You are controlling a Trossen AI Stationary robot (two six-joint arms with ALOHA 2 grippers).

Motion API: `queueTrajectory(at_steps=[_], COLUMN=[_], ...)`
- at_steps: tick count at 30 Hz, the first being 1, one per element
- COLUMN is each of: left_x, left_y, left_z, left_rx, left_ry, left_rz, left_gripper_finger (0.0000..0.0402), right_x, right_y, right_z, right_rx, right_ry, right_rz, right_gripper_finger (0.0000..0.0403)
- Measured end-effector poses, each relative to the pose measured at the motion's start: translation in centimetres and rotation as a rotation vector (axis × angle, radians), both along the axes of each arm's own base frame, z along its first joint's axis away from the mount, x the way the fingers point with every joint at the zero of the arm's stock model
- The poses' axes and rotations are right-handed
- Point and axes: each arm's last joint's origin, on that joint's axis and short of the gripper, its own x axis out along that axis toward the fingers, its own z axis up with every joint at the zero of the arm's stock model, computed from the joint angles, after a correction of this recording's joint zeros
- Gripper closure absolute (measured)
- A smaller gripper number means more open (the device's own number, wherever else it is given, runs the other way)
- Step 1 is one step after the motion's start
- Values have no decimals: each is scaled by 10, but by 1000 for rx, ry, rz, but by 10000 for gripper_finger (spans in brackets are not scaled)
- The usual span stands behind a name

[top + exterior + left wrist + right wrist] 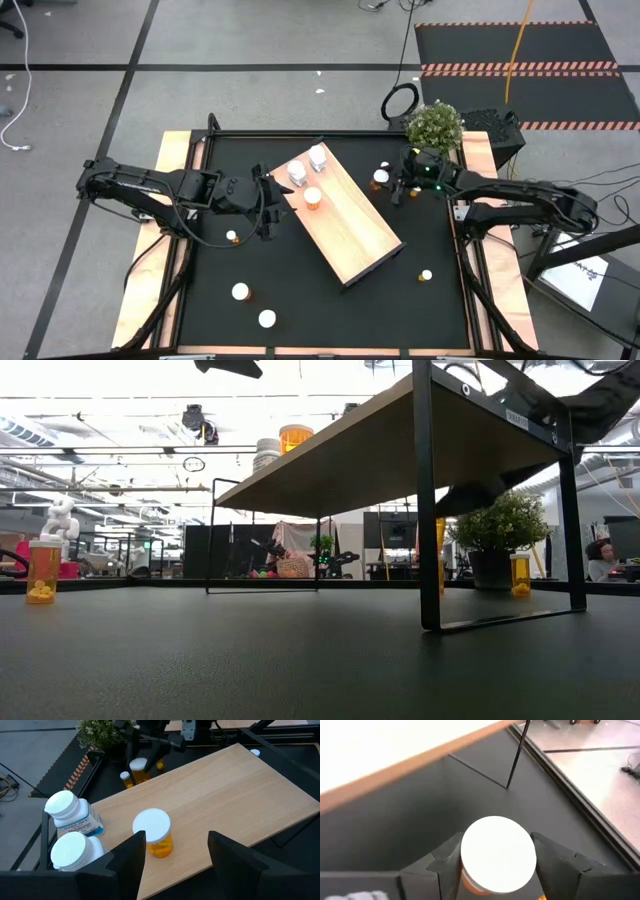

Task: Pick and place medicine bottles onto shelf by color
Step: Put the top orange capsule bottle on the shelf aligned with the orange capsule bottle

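The shelf [345, 220], a light-wood board on black legs, stands slantwise mid-table. Two white bottles [70, 812] and one orange bottle [152, 832] stand upright on its far left end. My left gripper [175, 855] hovers open at that end, just short of the orange bottle and touching nothing. My right gripper [497, 865], to the right of the shelf's far end, is shut on an orange-bodied, white-capped bottle [381, 177]. A small orange bottle [126, 777] stands on the table beside it. My right gripper pinches the orange bottle between its two fingers, on opposite sides just under the white cap [497, 850]. The fingers come down at a slant from the table's right side. The bottle is upright; its base is hidden, so I cannot tell if it is clear of the table.
Loose bottles stand on the black table: one near the left arm [232, 236], two toward the near edge [241, 292] [267, 318], one at the right [426, 275]. A potted plant [435, 125] sits at the far right corner. The shelf's black legs [428, 510] rise from the table.
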Motion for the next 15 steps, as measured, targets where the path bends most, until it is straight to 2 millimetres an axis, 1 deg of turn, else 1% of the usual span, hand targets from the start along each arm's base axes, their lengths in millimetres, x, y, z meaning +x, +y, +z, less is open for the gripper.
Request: queueTrajectory(at_steps=[5,10,12,15], left_x=[0,0,0,0], left_y=[0,0,0,0], left_z=[0,0,0,0], left_rx=[-5,-7,-7,-7], left_ry=[-1,-2,-2,-2], left_rz=[3,3,4,3], left_gripper_finger=[188,188,188,188], right_x=[-8,-15,-15,-11], right_y=[8,17,19,21], right_z=[17,31,37,55], right_rx=[-8,-14,-8,6], right_ry=[-83,-162,-163,-163], right_rz=[-1,10,20,30], right_gripper_finger=[185,193,194,193])
